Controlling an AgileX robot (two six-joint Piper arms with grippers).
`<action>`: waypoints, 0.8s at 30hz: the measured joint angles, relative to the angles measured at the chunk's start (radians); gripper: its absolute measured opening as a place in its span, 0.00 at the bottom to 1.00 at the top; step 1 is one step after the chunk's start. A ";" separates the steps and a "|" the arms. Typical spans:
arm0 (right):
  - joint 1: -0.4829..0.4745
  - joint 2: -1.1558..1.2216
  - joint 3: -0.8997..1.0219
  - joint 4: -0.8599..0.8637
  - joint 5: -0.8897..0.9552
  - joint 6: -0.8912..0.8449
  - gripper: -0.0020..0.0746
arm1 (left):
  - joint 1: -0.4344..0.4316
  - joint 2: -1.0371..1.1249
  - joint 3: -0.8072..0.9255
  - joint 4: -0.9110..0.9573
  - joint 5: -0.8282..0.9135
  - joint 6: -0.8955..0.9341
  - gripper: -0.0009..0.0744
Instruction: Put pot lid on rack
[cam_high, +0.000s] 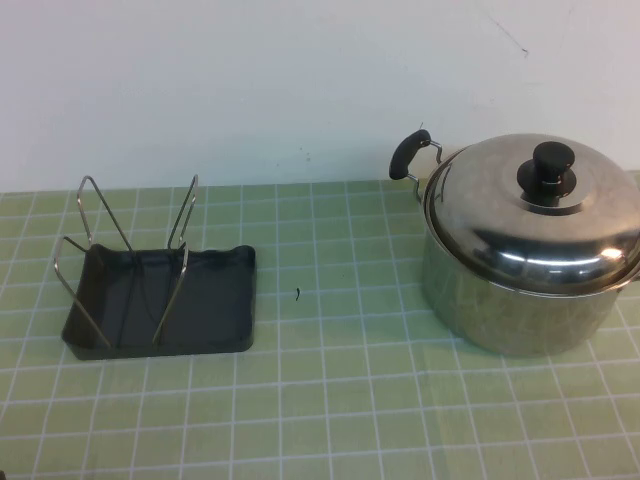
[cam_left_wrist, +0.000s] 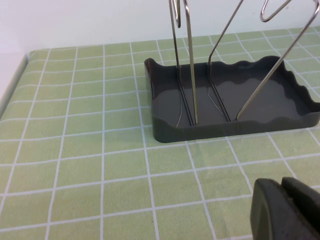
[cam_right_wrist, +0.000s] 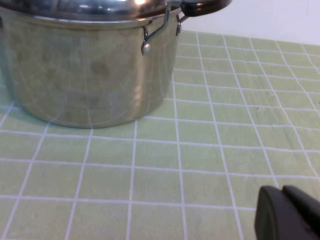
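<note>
the pot lid (cam_high: 535, 205) sits closed on the pot (cam_high: 520, 290), right side of the table (cam_high: 340, 400), so the pot's contents are hidden. the rack (cam_high: 150, 285) stands well apart to the left, its tray bare and wire loops upright, ready to take the lid on edge. left gripper (cam_left_wrist: 290, 210) hovers near the rack, right gripper (cam_right_wrist: 290, 215) near the pot; both are clenched, holding nothing. lifting has not begun.
</note>
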 joint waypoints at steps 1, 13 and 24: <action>0.000 0.000 0.000 0.000 0.000 0.000 0.02 | 0.000 0.000 0.000 0.000 0.000 0.000 0.01; 0.000 0.000 0.000 -0.003 0.000 -0.010 0.02 | 0.000 0.000 0.000 0.000 0.000 0.000 0.01; 0.000 0.000 0.000 -0.003 0.000 -0.014 0.02 | 0.000 0.000 0.000 0.000 0.000 0.004 0.01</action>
